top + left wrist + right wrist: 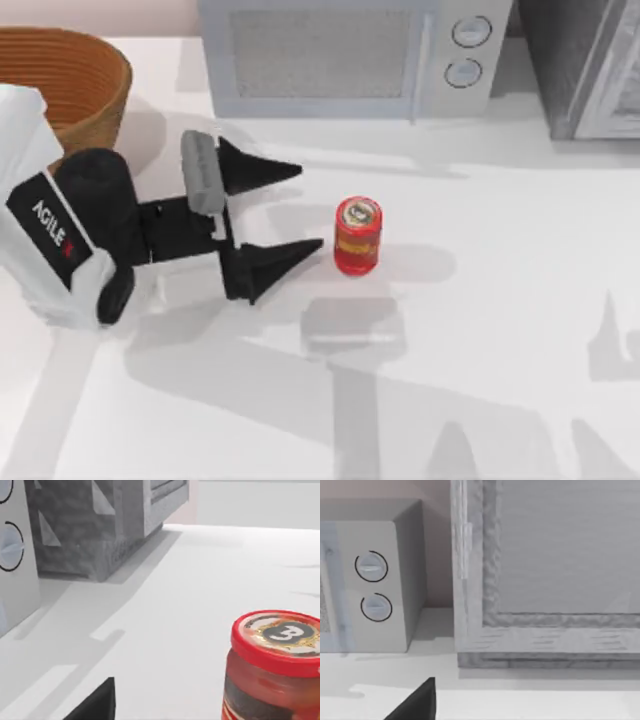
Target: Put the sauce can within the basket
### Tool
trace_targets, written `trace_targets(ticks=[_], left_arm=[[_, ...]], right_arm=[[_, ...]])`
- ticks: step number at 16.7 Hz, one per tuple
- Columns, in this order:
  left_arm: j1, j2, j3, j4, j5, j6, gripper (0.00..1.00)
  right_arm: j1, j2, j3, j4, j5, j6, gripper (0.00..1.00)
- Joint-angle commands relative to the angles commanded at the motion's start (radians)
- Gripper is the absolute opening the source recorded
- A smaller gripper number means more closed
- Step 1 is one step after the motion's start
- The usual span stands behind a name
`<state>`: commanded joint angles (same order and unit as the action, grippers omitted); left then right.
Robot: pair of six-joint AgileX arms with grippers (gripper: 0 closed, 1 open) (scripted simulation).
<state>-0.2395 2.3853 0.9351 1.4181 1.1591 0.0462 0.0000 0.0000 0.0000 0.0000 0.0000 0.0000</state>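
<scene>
At the far left corner of the white table (480,330), one basket (75,75) is seen, tan and woven, partly cut off by the picture's edge and partly covered by the left arm. Just right of and nearer than the basket, the left gripper (300,208) is held low over the table with its two black fingers (262,172) spread wide and pointed to the right, nothing being held between them. One sauce can (357,235) is stood upright on the table just right of the fingertips, close to the nearer finger's tip, with no contact to be made out; it is well apart from the basket, with the gripper lying between the two. In the left wrist view the can (272,667) is shown close by, with a red lid and a silver disc on top. Along the far edge, one microwave (350,55) with two round dials is placed right of the basket, and one grey cabinet (590,65) is set at the far right. Whether the right gripper's fingers are spread or closed cannot be told.
</scene>
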Motion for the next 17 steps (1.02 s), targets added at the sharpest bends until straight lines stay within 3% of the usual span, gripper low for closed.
trace_targets(ticks=[4,11,17], left_arm=[[-0.012,0.128,0.050,0.076,0.061,0.003,1.00],[-0.011,0.139,0.054,0.079,0.063,0.003,1.00],[-0.132,0.171,0.160,0.018,-0.053,-0.006,1.00]], right_arm=[[0.000,0.000,0.000,0.000,0.000,0.000,1.00],[0.000,0.000,0.000,0.000,0.000,0.000,1.00],[0.000,0.000,0.000,0.000,0.000,0.000,1.00]])
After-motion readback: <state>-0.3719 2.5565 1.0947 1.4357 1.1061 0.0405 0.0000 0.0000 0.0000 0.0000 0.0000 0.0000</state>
